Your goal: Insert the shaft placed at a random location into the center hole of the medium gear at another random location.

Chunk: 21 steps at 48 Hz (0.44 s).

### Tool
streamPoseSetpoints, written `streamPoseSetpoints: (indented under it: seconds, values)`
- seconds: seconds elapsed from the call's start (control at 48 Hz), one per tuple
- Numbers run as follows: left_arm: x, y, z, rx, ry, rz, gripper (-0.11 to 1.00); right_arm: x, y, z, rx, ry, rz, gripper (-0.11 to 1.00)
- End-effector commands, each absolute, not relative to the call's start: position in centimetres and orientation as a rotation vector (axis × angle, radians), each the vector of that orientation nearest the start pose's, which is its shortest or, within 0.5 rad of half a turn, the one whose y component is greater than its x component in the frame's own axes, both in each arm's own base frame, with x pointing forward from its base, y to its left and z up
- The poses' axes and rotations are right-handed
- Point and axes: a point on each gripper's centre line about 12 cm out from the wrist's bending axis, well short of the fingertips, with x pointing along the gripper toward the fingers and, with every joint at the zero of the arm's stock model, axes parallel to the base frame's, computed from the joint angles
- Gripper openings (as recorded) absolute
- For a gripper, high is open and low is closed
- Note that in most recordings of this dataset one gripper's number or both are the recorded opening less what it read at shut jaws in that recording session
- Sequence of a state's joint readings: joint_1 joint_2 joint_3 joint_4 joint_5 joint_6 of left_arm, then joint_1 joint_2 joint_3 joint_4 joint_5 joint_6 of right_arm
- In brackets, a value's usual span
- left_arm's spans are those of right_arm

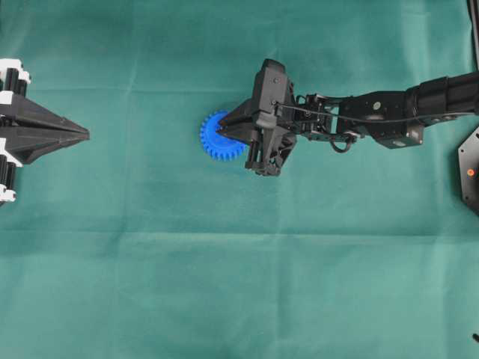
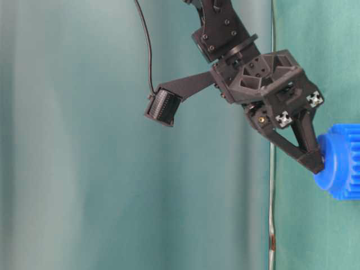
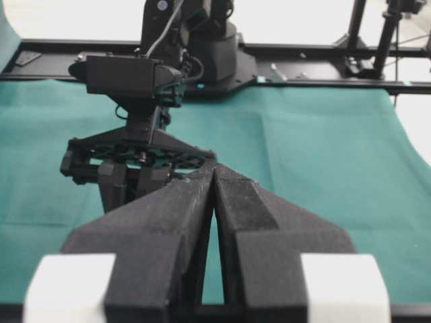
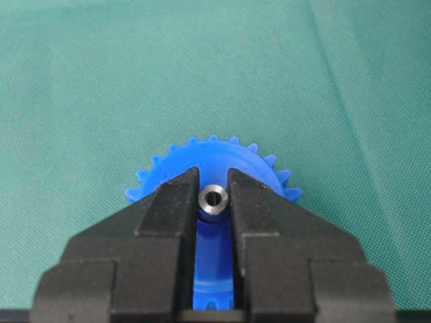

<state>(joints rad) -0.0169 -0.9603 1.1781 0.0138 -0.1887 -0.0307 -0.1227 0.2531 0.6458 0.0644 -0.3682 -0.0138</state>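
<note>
The blue medium gear (image 1: 217, 138) lies flat on the green cloth at mid-table; it also shows in the table-level view (image 2: 344, 163) and the right wrist view (image 4: 214, 156). My right gripper (image 1: 222, 132) (image 4: 213, 196) sits right over its hub, fingertips down on it (image 2: 316, 163), shut on the shaft (image 4: 213, 199). The shaft stands end-on between the fingertips, its shiny ring end facing the camera. The center hole is hidden under the shaft. My left gripper (image 1: 86, 134) (image 3: 213, 169) is shut and empty at the far left, pointing at the gear.
A black fixture (image 1: 468, 173) sits at the right table edge. The right arm (image 3: 135, 77) stands in front of the left gripper. Black frame rails (image 3: 323, 57) run along the far table edge. Green cloth (image 1: 239, 284) covers the table.
</note>
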Motion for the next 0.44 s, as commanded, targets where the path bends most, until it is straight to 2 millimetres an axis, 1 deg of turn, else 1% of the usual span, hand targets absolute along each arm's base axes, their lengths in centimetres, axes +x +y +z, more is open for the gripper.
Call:
streamPoseSetpoints:
  seconds: [0.0, 0.042, 0.104, 0.188, 0.25, 0.292, 0.417]
  values:
    - [20.2, -0.4, 28.8, -0.016, 0.009, -0.021, 0.0, 42.3, -5.6, 11.9, 0.074, 0.489, -0.16, 0.16]
    - [20.2, -0.4, 28.8, -0.016, 0.009, -0.02, 0.0, 42.4, -5.7, 12.1, 0.076, 0.486, -0.16, 0.25]
    - [20.2, -0.4, 28.8, -0.016, 0.009, -0.021, 0.0, 42.3, -5.7, 12.3, 0.078, 0.481, -0.161, 0.42]
    - [20.2, -0.4, 28.7, -0.016, 0.011, -0.02, 0.0, 42.2, -5.5, 13.4, 0.074, 0.462, -0.157, 0.68]
    - [20.2, -0.4, 28.8, -0.016, 0.009, -0.02, 0.0, 41.9, -5.5, 14.4, 0.072, 0.443, -0.156, 0.83]
    - [20.2, -0.4, 28.8, -0.016, 0.009, -0.021, 0.0, 41.8, -5.4, 14.9, 0.072, 0.436, -0.155, 0.83]
    - [20.2, -0.4, 28.8, -0.016, 0.008, -0.02, 0.0, 41.0, -5.3, 16.4, 0.069, 0.42, -0.153, 0.74]
